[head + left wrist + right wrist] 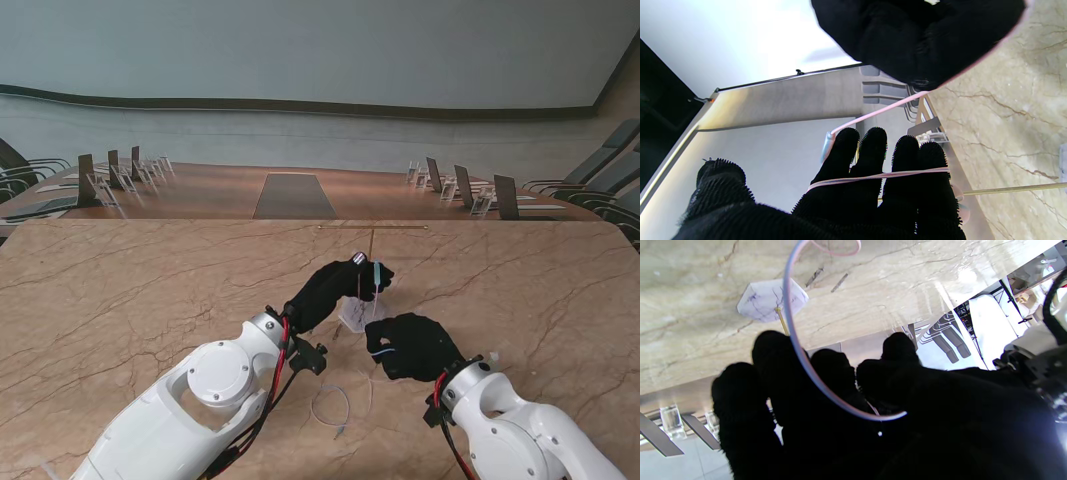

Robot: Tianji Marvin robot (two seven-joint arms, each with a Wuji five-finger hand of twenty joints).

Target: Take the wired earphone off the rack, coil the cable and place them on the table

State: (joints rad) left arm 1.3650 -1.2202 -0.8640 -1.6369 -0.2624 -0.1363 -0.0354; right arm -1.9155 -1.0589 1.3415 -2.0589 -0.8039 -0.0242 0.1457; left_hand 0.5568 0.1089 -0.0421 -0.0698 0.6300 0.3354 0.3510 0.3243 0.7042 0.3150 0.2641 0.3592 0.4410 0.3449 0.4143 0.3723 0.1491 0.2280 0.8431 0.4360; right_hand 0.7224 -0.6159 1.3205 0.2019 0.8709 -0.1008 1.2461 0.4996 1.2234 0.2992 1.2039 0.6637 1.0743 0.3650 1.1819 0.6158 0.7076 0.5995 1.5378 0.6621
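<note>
1. The left hand (335,285) is reaching up beside the rack (371,262), fingers extended side by side; the cable (878,175) is lying across all four fingers (870,156), so this hand is carrying it.
2. The earphone (826,144), a pale capsule, is sitting just beside the left index fingertip in the left wrist view; whether it is pinched cannot be told.
3. The right hand (412,346) is hovering nearer to me and to the right of the rack base (768,300). Its fingers are curled, and a loop of cable is passing in front of them; the glove is silhouetted, so its grip cannot be judged.
4. A slack loop of cable is lying on the table (120,300) between the two forearms.
5. The rack's thin upper post and crossbar are plain to see in the stand view; the left hand is hiding its lower post.
</note>
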